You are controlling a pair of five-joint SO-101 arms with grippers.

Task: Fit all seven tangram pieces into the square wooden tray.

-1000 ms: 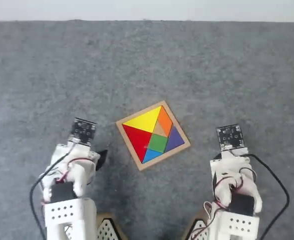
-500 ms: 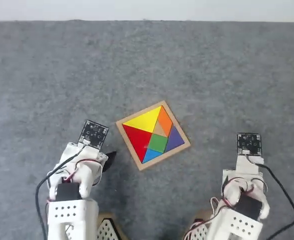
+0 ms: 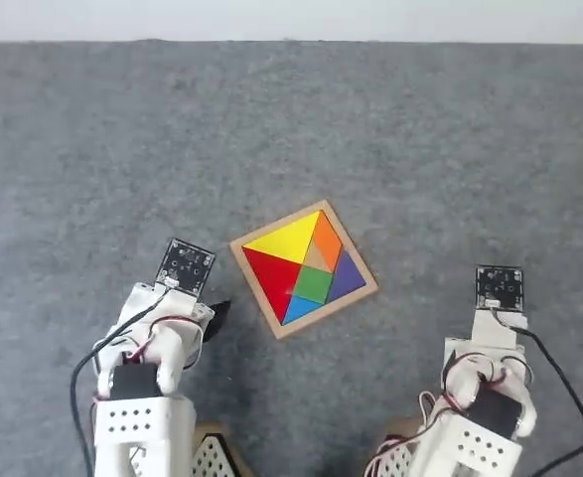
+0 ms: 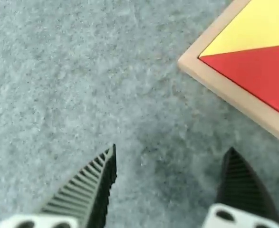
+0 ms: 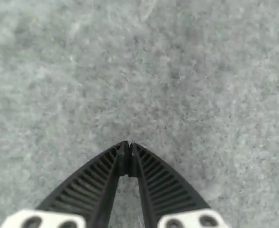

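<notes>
The square wooden tray [image 3: 366, 291] lies turned like a diamond in the middle of the grey carpet. Inside it sit coloured tangram pieces: yellow [image 3: 283, 240], red [image 3: 268, 275], orange [image 3: 327, 238], green [image 3: 314, 285], purple [image 3: 347, 278] and blue, with a small gap showing bare wood. My left gripper [image 4: 170, 159] is open over bare carpet, a short way from the tray's corner [image 4: 189, 64], where the yellow [image 4: 244, 28] and red [image 4: 263, 71] pieces show. In the high view it sits at the lower left [image 3: 210, 316]. My right gripper [image 5: 129, 145] is shut with nothing in it, low over the carpet.
Grey carpet covers the whole table, with a pale wall strip [image 3: 291, 20] along the far edge. The left arm's body [image 3: 142, 368] and the right arm's body [image 3: 485, 378] stand at the near edge, on either side of the tray.
Both arms have shifted to the right, most of it in the first half second. The right arm moved farther, and also back toward the near edge. The tray and pieces have not moved.
</notes>
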